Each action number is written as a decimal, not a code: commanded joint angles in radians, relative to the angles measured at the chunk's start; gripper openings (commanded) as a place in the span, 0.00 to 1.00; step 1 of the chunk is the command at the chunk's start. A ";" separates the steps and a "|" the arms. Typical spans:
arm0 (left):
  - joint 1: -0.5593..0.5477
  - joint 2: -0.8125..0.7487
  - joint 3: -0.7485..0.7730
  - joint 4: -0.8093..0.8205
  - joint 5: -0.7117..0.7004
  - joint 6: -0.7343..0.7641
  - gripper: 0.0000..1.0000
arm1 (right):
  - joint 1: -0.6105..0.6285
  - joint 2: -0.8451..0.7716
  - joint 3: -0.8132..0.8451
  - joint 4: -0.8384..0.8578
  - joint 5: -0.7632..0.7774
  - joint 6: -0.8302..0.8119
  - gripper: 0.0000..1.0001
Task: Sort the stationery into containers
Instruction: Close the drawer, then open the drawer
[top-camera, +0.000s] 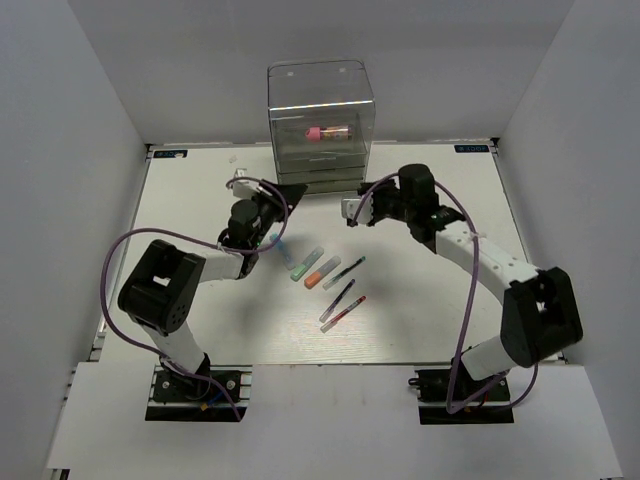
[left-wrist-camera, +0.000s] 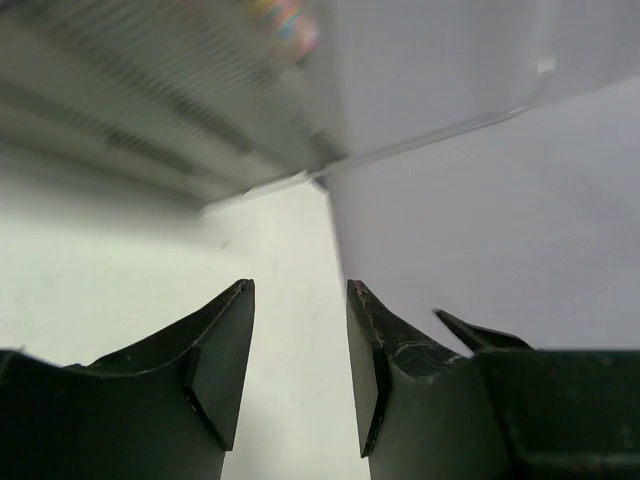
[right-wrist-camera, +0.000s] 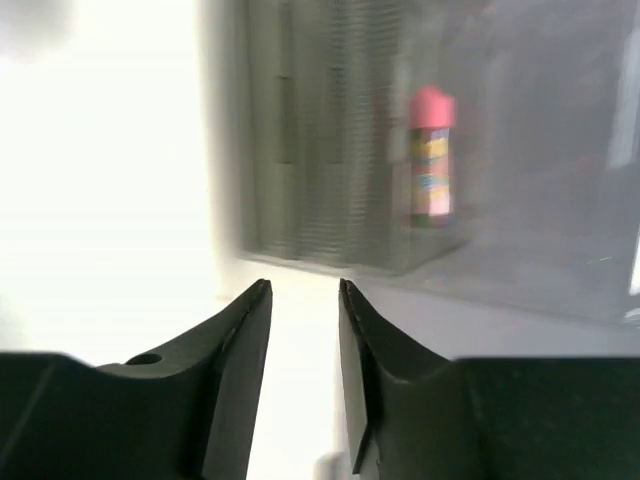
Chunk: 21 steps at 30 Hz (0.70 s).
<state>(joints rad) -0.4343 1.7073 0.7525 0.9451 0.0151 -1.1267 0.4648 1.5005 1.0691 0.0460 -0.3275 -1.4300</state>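
The clear cabinet (top-camera: 320, 100) stands at the back centre, with the pink-capped tube (top-camera: 328, 131) lying inside its tall top. The tube also shows in the right wrist view (right-wrist-camera: 432, 155). A blue marker (top-camera: 279, 241), green marker (top-camera: 306, 263), orange marker (top-camera: 322, 271), two dark pens (top-camera: 346, 270) (top-camera: 338, 297) and a red pen (top-camera: 343, 312) lie on the table in front. My left gripper (top-camera: 280, 195) (left-wrist-camera: 300, 290) is open and empty, just left of the cabinet's drawers. My right gripper (top-camera: 354, 211) (right-wrist-camera: 304, 290) is open and empty, just right of them.
White walls close in the table (top-camera: 200, 320) on the left, back and right. Purple cables (top-camera: 115, 270) loop off both arms. The cabinet's stacked drawers (right-wrist-camera: 320, 130) appear blurred in the right wrist view.
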 joint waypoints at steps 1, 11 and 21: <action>-0.006 -0.047 -0.064 -0.041 0.011 -0.034 0.53 | -0.005 -0.068 -0.076 -0.101 -0.081 0.349 0.39; -0.006 0.234 0.116 0.067 -0.012 -0.137 0.51 | -0.054 -0.138 -0.176 0.018 -0.082 0.861 0.61; -0.006 0.442 0.317 0.127 -0.090 -0.137 0.50 | -0.080 -0.192 -0.261 0.068 -0.123 0.956 0.58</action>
<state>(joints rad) -0.4358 2.1494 1.0138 1.0111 -0.0395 -1.2613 0.3916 1.3437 0.8242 0.0635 -0.4217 -0.5217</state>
